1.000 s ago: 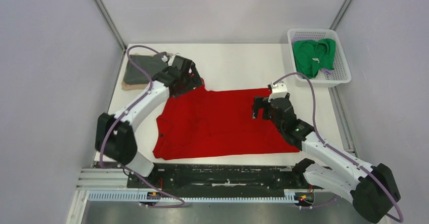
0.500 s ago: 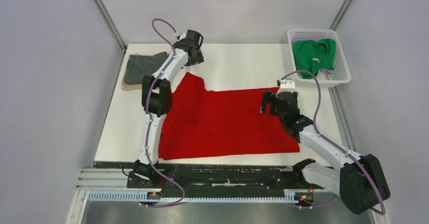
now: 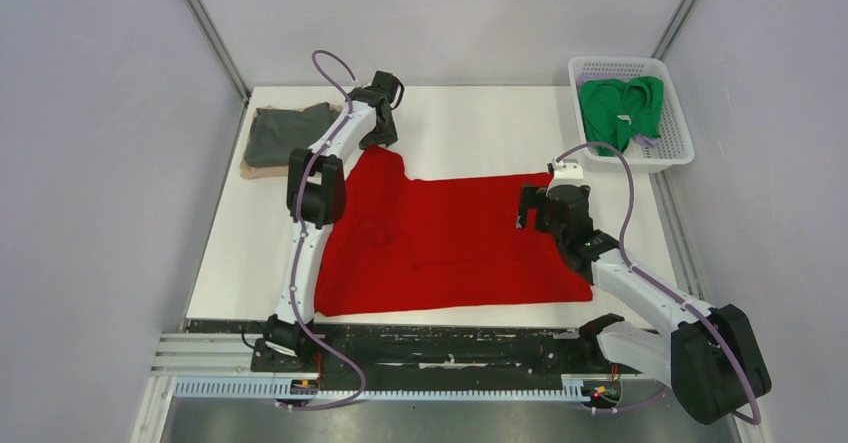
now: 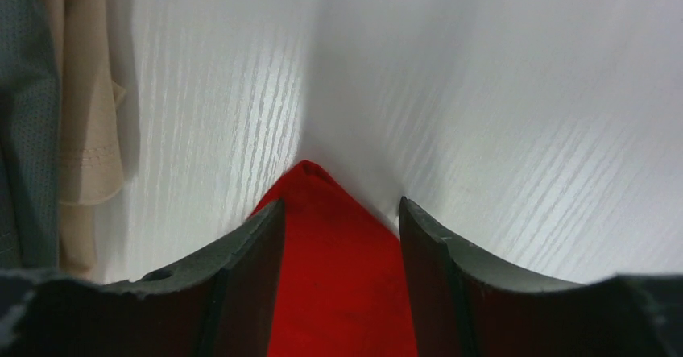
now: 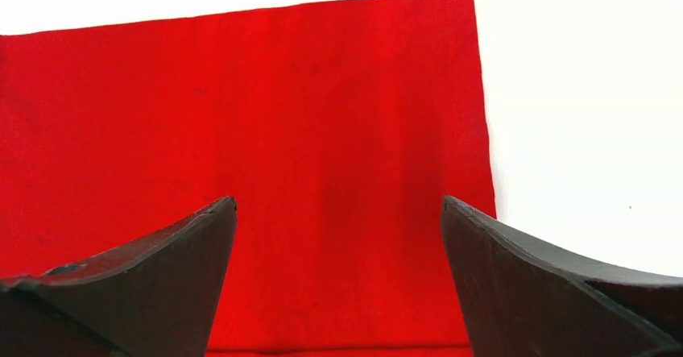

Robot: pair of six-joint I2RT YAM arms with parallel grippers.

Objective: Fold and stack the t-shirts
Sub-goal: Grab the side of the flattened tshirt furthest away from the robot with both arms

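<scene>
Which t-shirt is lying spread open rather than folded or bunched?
The red t-shirt, flat mid-table. The dark grey t-shirt sits folded on the tan t-shirt far left; the green t-shirt is bunched in the basket.

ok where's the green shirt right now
In the top view the green t-shirt lies in the white basket at the far right corner of the table, beyond the right gripper and apart from the red t-shirt.
</scene>
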